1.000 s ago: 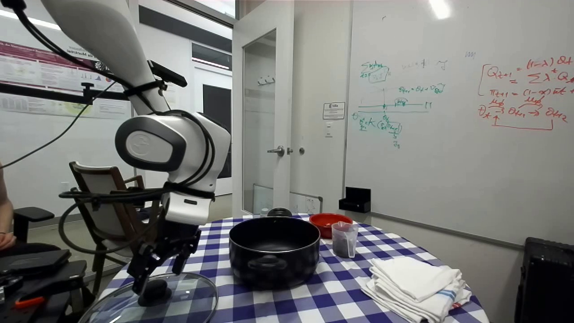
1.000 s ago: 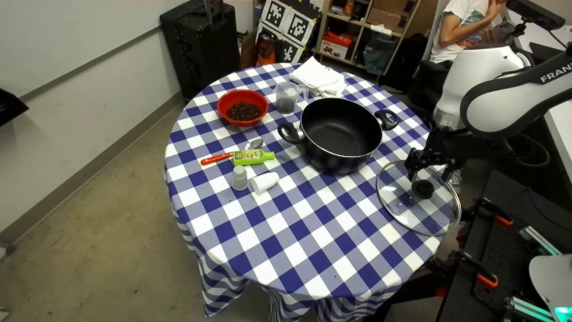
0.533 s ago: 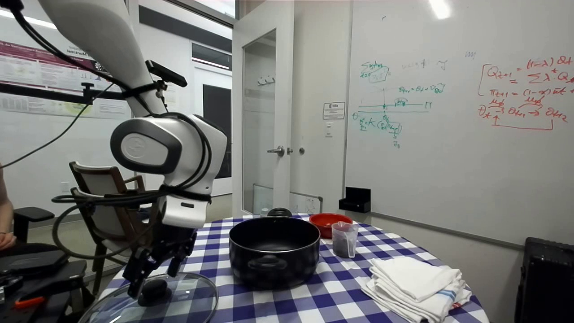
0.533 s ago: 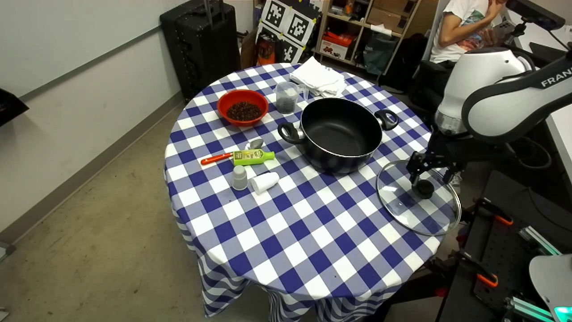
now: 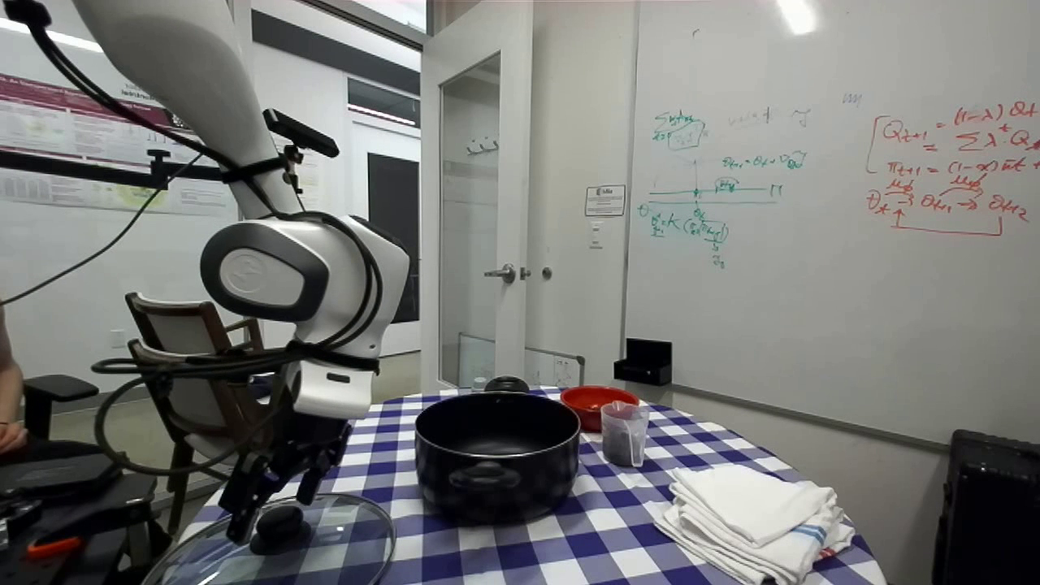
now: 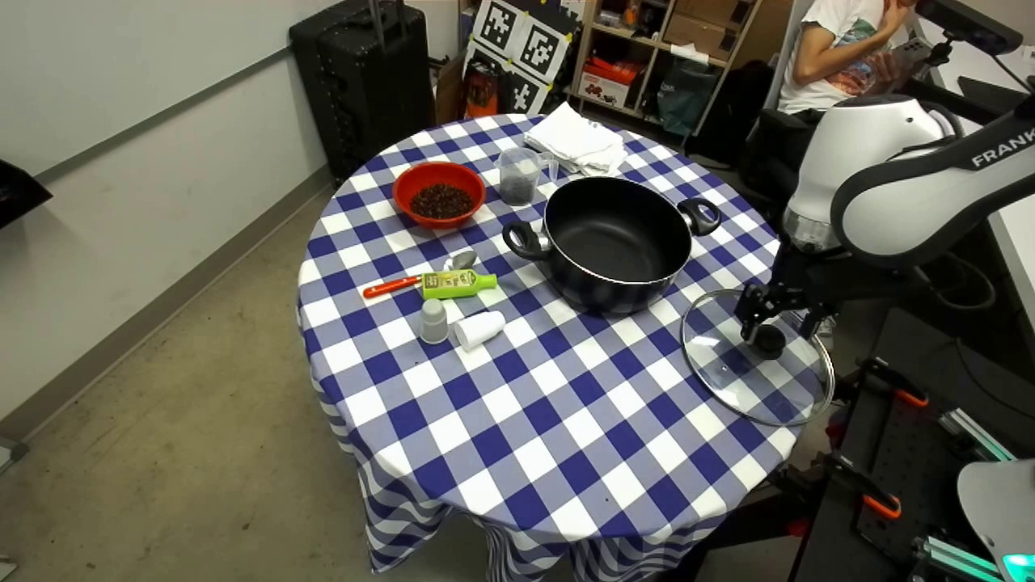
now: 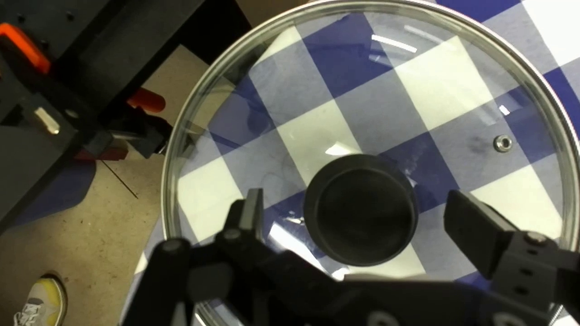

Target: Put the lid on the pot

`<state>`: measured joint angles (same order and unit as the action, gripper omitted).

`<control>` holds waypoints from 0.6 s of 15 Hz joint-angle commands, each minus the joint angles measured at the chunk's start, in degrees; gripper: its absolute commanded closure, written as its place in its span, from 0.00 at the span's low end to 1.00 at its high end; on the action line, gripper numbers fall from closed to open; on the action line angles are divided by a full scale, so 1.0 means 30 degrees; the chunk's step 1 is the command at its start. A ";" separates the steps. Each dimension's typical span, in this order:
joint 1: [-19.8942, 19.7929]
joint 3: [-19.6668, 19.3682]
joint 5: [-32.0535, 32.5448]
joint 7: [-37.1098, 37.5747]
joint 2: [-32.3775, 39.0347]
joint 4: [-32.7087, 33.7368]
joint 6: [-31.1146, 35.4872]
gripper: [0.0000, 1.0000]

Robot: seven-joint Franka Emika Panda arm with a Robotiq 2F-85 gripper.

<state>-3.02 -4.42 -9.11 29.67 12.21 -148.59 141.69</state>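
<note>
Lid (image 7: 362, 133) is clear, glossy glass w/ shiny metal rim (image 7: 168, 190) & matt blk knob (image 7: 361, 210); pot (image 6: 616, 238) int smooth, low-sheen; tablecloth (image 6: 566, 404) matt fabric.

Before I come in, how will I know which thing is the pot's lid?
Find the round table in blue-and-white checks, then the big black pot on it. By the table's edge, under the robot's open fingers, lies the lid. Unlike the pot, it's a glass circle you can see the checks through, with a black knob in the middle.
</note>
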 commanded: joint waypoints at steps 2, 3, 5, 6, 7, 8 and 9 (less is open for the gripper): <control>0.0236 0.0066 -0.0636 -0.0870 0.0540 0.0076 0.0465 0.00; 0.0251 0.0070 -0.0662 -0.0903 0.0581 0.0101 0.0449 0.00; 0.0251 0.0069 -0.0691 -0.0967 0.0675 0.0173 0.0433 0.07; 0.0243 0.0072 -0.0718 -0.1021 0.0724 0.0209 0.0432 0.27; 0.0241 0.0072 -0.0741 -0.1064 0.0750 0.0229 0.0430 0.31; 0.0232 0.0075 -0.0766 -0.1142 0.0767 0.0248 0.0417 0.31; 0.0240 0.0073 -0.0757 -0.1174 0.0763 0.0263 0.0402 0.38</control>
<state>-2.72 -4.15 -9.84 28.17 13.64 -148.33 141.70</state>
